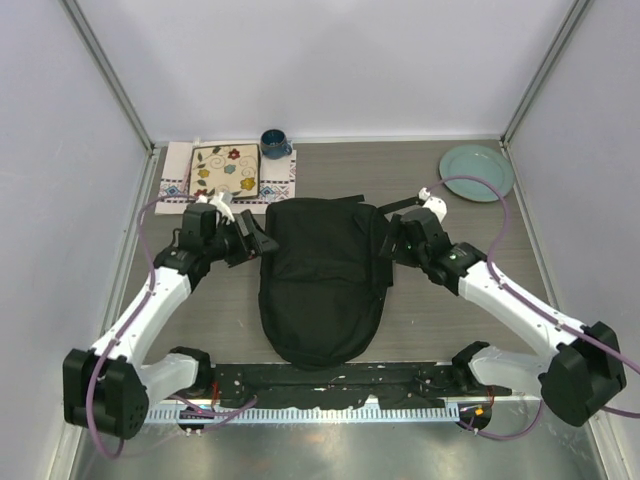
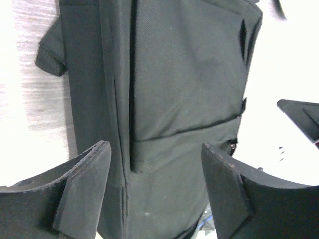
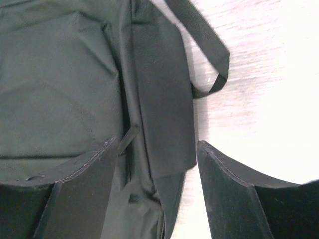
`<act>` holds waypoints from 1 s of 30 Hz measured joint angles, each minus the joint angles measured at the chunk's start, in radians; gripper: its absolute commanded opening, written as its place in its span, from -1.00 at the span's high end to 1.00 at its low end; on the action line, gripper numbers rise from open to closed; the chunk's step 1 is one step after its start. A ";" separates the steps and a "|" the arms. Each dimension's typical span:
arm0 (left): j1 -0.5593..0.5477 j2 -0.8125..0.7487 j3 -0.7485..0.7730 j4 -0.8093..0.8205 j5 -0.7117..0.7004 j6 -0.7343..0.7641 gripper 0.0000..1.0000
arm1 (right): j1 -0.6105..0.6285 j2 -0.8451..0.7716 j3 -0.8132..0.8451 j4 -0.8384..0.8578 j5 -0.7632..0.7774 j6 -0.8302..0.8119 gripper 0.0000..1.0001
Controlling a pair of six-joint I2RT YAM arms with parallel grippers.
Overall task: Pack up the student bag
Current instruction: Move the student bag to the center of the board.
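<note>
Both released, left end effector (image 1: 264, 242) and right end effector (image 1: 386, 250) flank the student bag's (image 1: 320, 285) edges.

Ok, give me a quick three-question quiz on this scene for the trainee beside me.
1. True or false: the student bag lies between the left tool and the right tool.
2. Where is the green plate? A) inside the bag B) on the table, far right corner C) held in the left tool
3. Fill in: both tools are ___, gripping nothing.
Key: 1 true; 2 B; 3 open.
</note>
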 measured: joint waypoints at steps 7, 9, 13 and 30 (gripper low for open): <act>0.000 -0.329 -0.174 -0.045 -0.017 -0.016 -0.71 | -0.001 -0.241 -0.210 0.029 -0.220 0.066 -0.41; -0.006 -0.425 -0.278 -0.054 -0.006 -0.050 -0.69 | -0.001 -0.285 -0.323 0.057 -0.304 0.107 -0.41; -0.038 -0.477 -0.405 -0.060 -0.003 -0.119 -0.68 | 0.005 -0.243 -0.433 0.100 -0.383 0.173 -0.41; -0.225 0.023 -0.184 0.113 -0.070 -0.181 -0.91 | -0.048 0.171 -0.085 0.200 -0.391 0.146 -0.42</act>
